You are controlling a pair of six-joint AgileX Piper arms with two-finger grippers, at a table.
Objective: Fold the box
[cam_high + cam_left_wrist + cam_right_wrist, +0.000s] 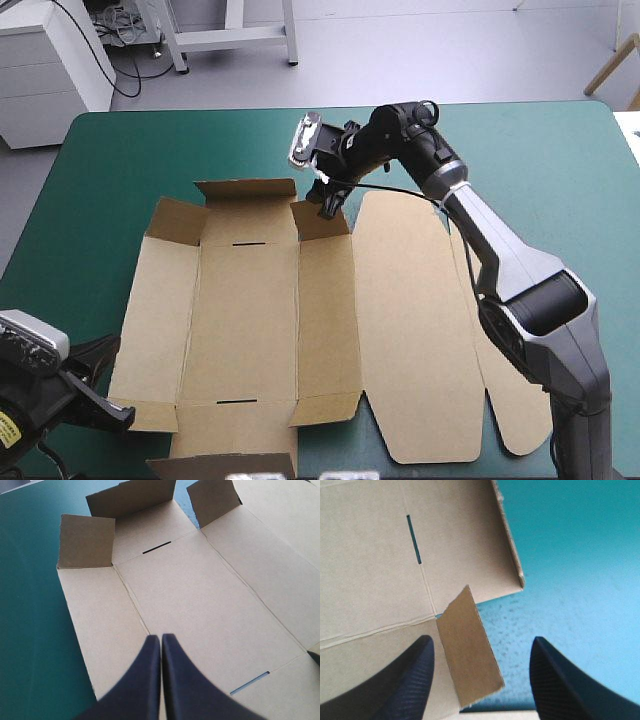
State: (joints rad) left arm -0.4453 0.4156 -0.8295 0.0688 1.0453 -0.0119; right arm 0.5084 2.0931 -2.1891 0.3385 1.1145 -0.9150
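We see the box lying open and mostly flat in the middle of the teal-green cover, with its wide lid panel spread flat toward the table's right side. Along the box's far edge, the far wall is tilted up, and the 2 corner tabs beside it, the left tab and the right tab, are also raised. 2 thin slots show in the base, 1 near the far fold and 1 near the near fold.

The right gripper reaches down at the box's far edge, at the raised right tab. In its wrist view, the right gripper has its black fingers standing well apart, and the tab rises between them, closer to 1 finger. We cannot tell whether either finger touches it.

The left gripper is raised beside the box's near-left corner. In its wrist view, the left gripper has its jaws pressed together into 1 pointed arch, holding nothing, with the box's left panel and base ahead of and under it.
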